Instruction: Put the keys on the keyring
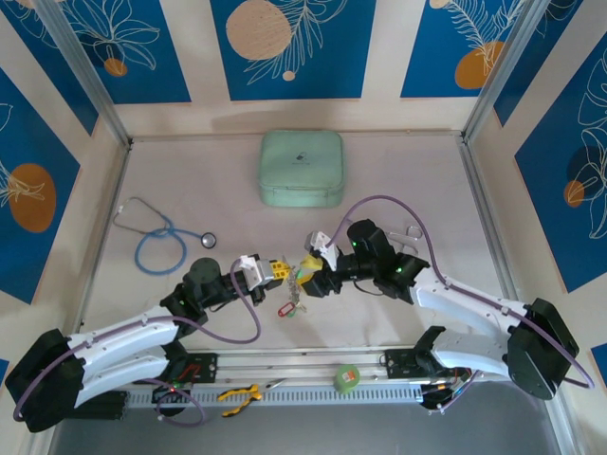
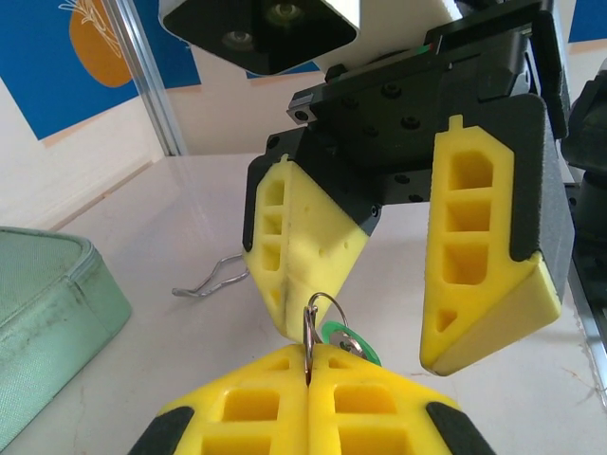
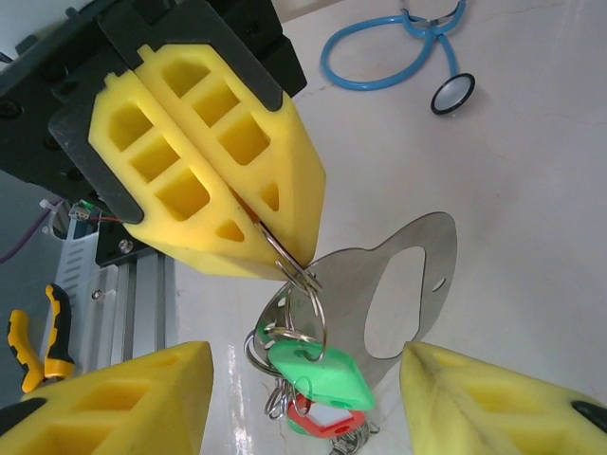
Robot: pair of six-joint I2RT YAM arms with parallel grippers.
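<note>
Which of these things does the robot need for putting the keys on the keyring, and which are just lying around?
For the job:
- keyring, pinched in the left gripper
- keys with green and red tags, hanging from it
- right gripper, open

Just lying about:
- blue stethoscope
- green case
- green tape roll
- pliers

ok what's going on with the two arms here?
The left gripper is shut on a thin split ring topping a bunch of keys with green and red tags, held above the table. The keyring, a flat silvery loop with an oval opening, hangs beside the bunch; how it attaches is unclear. The right gripper faces them, jaws open, holding nothing.
</note>
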